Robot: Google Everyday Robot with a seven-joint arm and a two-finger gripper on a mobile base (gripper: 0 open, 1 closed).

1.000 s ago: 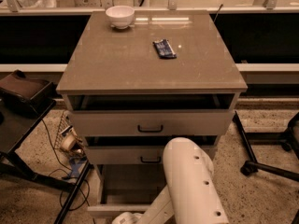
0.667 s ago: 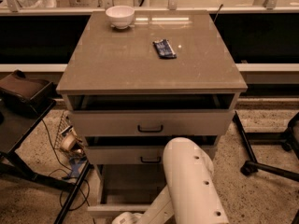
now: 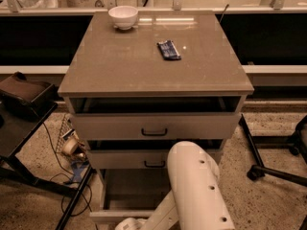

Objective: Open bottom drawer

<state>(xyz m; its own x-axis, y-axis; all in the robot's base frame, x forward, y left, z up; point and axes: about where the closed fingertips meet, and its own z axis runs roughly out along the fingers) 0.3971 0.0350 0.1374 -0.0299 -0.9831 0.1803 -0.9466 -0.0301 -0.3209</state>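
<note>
Grey-beige bottom drawer (image 3: 134, 189) juts forward, front running left-right — pincer (image 3: 127, 223) low at that front, grip unclear.

The arm (image 3: 196, 186) wears smooth, rounded cream-white shells (small dark holes dotted along); gripper fingers lie below view.

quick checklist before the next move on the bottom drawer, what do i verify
1. bottom drawer open: ok, it stands well forward of the two above, with bare tray floor showing.
2. gripper placement: ok, at the picture's lower edge, by that drawer's front.
3. Hold on the drawer: cannot tell, its front is mostly cut off.
4. top drawer and middle drawer shut: not ok, each shows a dark gap.
5. white bowl and blue packet away from the cabinet top's front edge: ok.
6. Drawer's right side free: cannot tell, the white arm covers it.
</note>
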